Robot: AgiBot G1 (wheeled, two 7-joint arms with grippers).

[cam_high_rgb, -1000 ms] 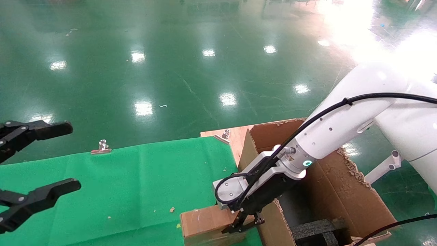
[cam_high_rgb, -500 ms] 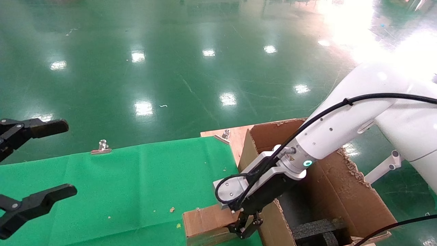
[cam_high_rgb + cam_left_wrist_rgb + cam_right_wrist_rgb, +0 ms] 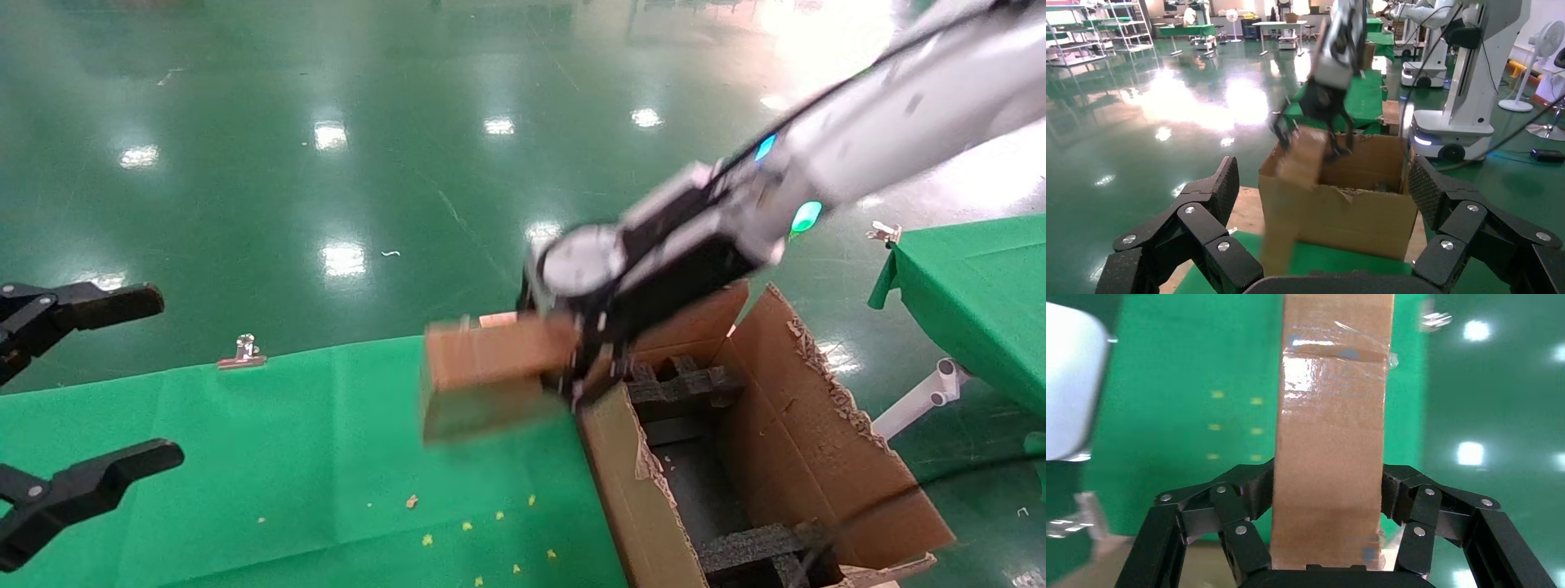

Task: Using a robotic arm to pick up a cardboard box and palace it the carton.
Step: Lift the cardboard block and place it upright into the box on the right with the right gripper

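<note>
My right gripper (image 3: pixel 584 371) is shut on the small brown cardboard box (image 3: pixel 482 376) and holds it in the air over the green table, just left of the carton's near-left wall. In the right wrist view the taped box (image 3: pixel 1330 435) sits clamped between both fingers (image 3: pixel 1248 496). The large carton (image 3: pixel 825 457) stands open at the right with black foam inserts (image 3: pixel 756 547) inside; it also shows in the left wrist view (image 3: pixel 1346 202), with the lifted box (image 3: pixel 1303 156) above its rim. My left gripper (image 3: pixel 90 384) is open and empty at the far left.
A green cloth (image 3: pixel 327 457) covers the table, with small crumbs (image 3: pixel 466 527) on it. Metal clips (image 3: pixel 243 353) hold its far edge. A second green-covered table (image 3: pixel 981 294) stands at the right beyond the carton. Shiny green floor lies behind.
My right gripper closed on the cardboard box and lifted it up and away from the table's near edge. The arm swung upward. The left gripper stayed put.
</note>
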